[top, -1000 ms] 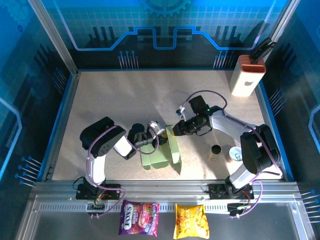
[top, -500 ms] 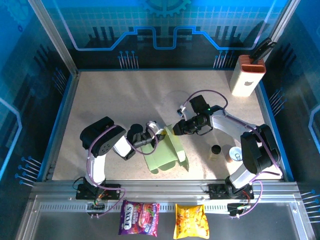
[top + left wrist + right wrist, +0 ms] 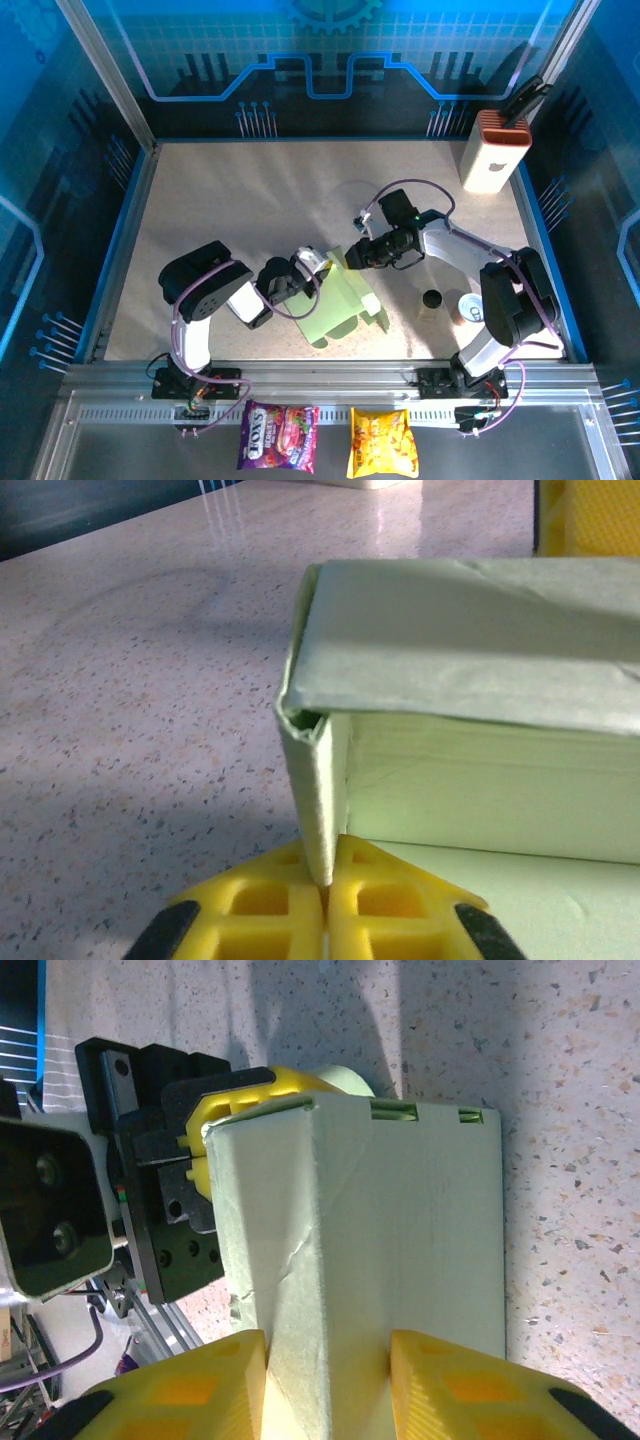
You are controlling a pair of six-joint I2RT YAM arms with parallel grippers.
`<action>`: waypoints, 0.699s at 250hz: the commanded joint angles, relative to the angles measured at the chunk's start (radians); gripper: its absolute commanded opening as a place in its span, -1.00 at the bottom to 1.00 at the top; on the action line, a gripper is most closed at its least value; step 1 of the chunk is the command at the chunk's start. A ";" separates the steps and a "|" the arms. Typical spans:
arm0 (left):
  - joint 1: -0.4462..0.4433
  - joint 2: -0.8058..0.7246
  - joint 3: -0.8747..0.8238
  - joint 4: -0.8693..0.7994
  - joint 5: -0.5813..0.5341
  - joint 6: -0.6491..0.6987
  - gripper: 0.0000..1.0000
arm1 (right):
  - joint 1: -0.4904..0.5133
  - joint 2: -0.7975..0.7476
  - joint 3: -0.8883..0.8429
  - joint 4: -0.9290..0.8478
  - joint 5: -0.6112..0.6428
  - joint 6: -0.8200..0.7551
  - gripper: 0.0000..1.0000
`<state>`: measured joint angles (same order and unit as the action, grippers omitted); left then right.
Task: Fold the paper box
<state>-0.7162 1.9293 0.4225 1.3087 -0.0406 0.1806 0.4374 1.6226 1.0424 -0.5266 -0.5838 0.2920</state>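
Pale green thin-card paper box (image 3: 345, 303), part-folded, sits on the speckled beige table (image 3: 230, 200), centre-near, between both arms. I see the left gripper (image 3: 327, 888) with its yellow tips pressed together on the edge of one upright wall, card pinched between them. From the opposite side the right gripper (image 3: 328, 1360) straddles a folded panel, its jaws still part open. Can't tell whether the base lies flat.

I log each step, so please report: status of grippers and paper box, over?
Left gripper shut on a wall of the paper box. Right gripper straddles its folded ridge. Box partly folded. Can nearby, apart.
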 commanded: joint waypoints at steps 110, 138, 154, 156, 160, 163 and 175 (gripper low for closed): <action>-0.020 0.080 0.047 0.073 -0.068 -0.020 -1.00 | 0.018 0.014 0.018 0.002 -0.015 0.012 -0.36; -0.021 0.085 0.041 0.094 -0.047 -0.013 -0.98 | 0.020 -0.003 0.027 -0.007 0.014 0.015 -0.31; -0.020 0.081 0.035 0.094 -0.038 -0.010 -0.88 | 0.023 -0.017 0.040 -0.019 0.044 0.014 -0.24; -0.020 0.080 0.034 0.095 -0.038 -0.009 -0.87 | 0.023 -0.019 0.042 -0.021 0.048 0.013 -0.23; -0.020 0.079 0.033 0.095 -0.037 -0.009 -0.84 | 0.024 -0.022 0.046 -0.023 0.055 0.013 -0.23; -0.020 0.077 0.032 0.094 -0.037 -0.008 -0.82 | 0.024 -0.026 0.047 -0.025 0.060 0.013 -0.22; -0.020 0.074 0.028 0.094 -0.037 -0.008 -0.73 | 0.026 -0.034 0.056 -0.032 0.081 0.011 -0.17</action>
<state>-0.7296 1.9888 0.4385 1.3895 -0.0975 0.1612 0.4389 1.6234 1.0603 -0.5251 -0.5430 0.3000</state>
